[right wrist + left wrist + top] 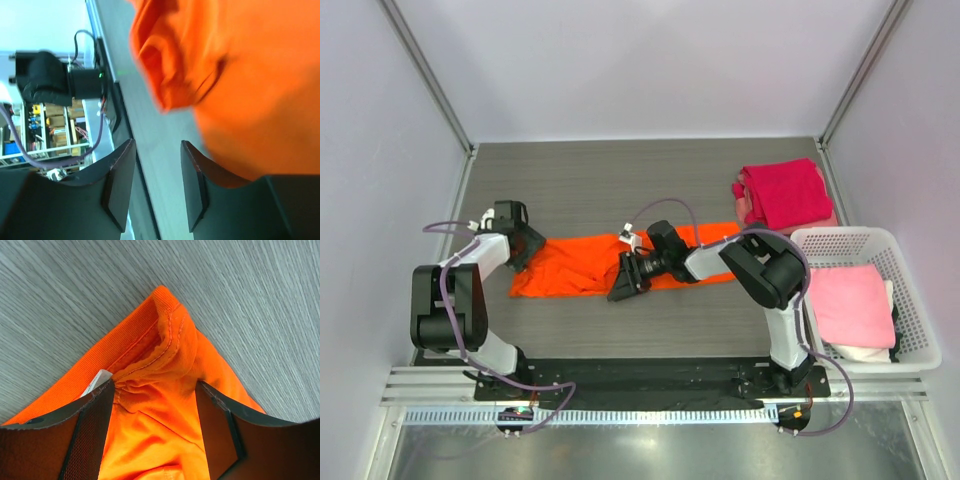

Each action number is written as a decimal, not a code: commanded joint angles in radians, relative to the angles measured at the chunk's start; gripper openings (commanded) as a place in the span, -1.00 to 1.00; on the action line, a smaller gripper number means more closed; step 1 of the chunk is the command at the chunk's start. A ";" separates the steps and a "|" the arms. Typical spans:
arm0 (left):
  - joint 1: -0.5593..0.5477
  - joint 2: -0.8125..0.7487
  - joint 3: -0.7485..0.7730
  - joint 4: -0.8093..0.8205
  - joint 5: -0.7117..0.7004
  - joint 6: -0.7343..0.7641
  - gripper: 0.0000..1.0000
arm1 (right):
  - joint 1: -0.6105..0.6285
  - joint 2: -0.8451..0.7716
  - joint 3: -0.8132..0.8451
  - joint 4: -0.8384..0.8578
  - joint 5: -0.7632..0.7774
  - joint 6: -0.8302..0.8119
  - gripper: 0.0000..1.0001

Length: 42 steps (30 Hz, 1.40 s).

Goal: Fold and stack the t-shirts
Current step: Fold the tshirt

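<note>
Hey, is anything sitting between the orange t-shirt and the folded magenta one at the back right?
Nothing visible does. Bare table separates the orange t-shirt from the magenta t-shirt; only the right arm hangs over the orange one's right half.

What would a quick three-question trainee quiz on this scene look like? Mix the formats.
1. True or false: the magenta t-shirt lies inside the white basket.
2. Which shirt do the left gripper's fingers straddle? A) the orange t-shirt B) the magenta one C) a pale pink one
3. Short answer: what lies on top in the basket?

Key
1. False: it sits folded on the table, beyond the basket.
2. A, near its collar.
3. A folded pale pink t-shirt.
</note>
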 commanded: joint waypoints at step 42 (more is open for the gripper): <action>-0.152 -0.377 -0.225 0.018 0.248 -0.165 0.49 | 0.119 0.013 0.320 -0.348 0.179 -0.173 -0.69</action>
